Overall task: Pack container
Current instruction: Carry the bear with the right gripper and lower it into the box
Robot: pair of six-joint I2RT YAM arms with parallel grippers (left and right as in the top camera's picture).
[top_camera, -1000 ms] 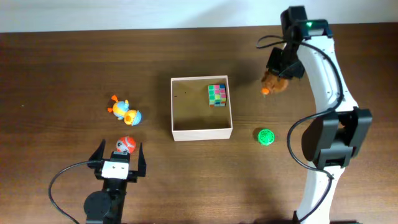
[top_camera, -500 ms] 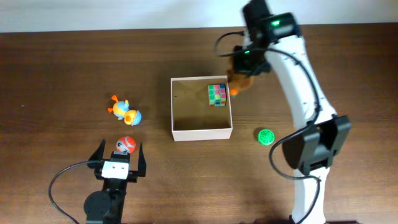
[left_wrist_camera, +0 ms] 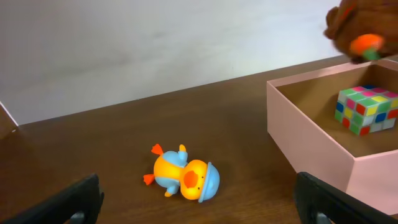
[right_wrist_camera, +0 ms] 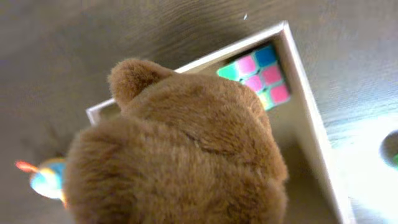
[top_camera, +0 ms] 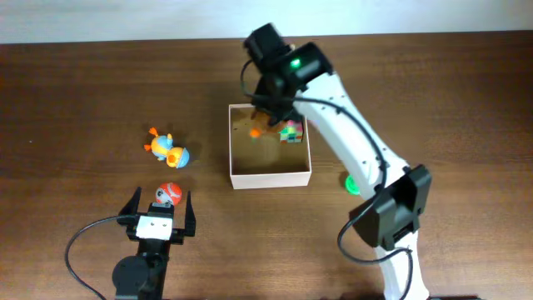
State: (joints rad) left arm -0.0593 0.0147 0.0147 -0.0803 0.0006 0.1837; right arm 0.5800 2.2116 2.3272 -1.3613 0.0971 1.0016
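Note:
The container [top_camera: 271,177], a shallow cream-walled box with a tan inside, sits mid-table and holds a multicoloured cube [top_camera: 291,131]. My right gripper [top_camera: 265,117] is shut on a brown plush toy [top_camera: 258,129] with an orange part and holds it above the box's back-left part. In the right wrist view the plush [right_wrist_camera: 180,155] fills much of the frame and hides the fingers, with the cube [right_wrist_camera: 258,74] and box wall [right_wrist_camera: 305,106] below. My left gripper [top_camera: 158,218] is open and empty near the front edge. The left wrist view shows the box [left_wrist_camera: 311,134] and the plush [left_wrist_camera: 360,28].
An orange-and-blue duck toy [top_camera: 168,148] lies left of the box and also shows in the left wrist view [left_wrist_camera: 183,177]. A red-and-white ball toy [top_camera: 169,194] sits just ahead of my left gripper. A green ball [top_camera: 350,182] lies right of the box, partly behind the right arm.
My right arm has swung left from the table's right side, carrying the plush toy to above the box. The left arm and the other toys have not moved.

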